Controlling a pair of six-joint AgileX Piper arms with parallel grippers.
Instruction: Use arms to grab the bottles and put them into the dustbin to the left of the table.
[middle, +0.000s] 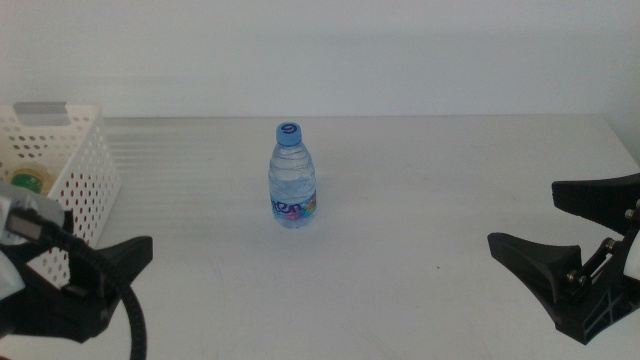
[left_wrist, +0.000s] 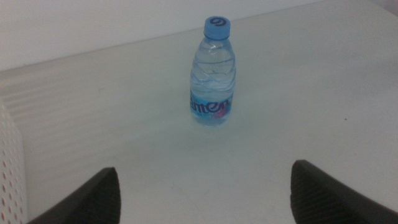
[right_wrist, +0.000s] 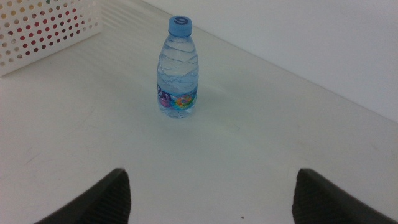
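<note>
While I watch the middle view, the water bottle (middle: 293, 176) stands upright on the table (middle: 400, 260), between my two grippers and well apart from both. My left gripper (middle: 85, 285) is held well up at its own side, jaws spread with nothing between them, a thick black cable (middle: 128, 305) curling over it. Just beside it and a little farther back is the dustbin (middle: 85, 165), its perforated white wall showing, with something green and round inside that I cannot identify. My right gripper (middle: 560, 235) waits opposite, jaws wide apart and holding nothing.

From the left wrist view, the bottle (left_wrist: 212, 74) stands ahead of the spread jaws, roughly centred between them and well clear, blue cap on. A sliver of the dustbin wall (left_wrist: 11, 174) shows off to one side.

From the right wrist view, the bottle (right_wrist: 178, 70) again stands ahead of open, empty jaws, well apart from them, with the dustbin (right_wrist: 43, 28) beyond it and off to one side.
</note>
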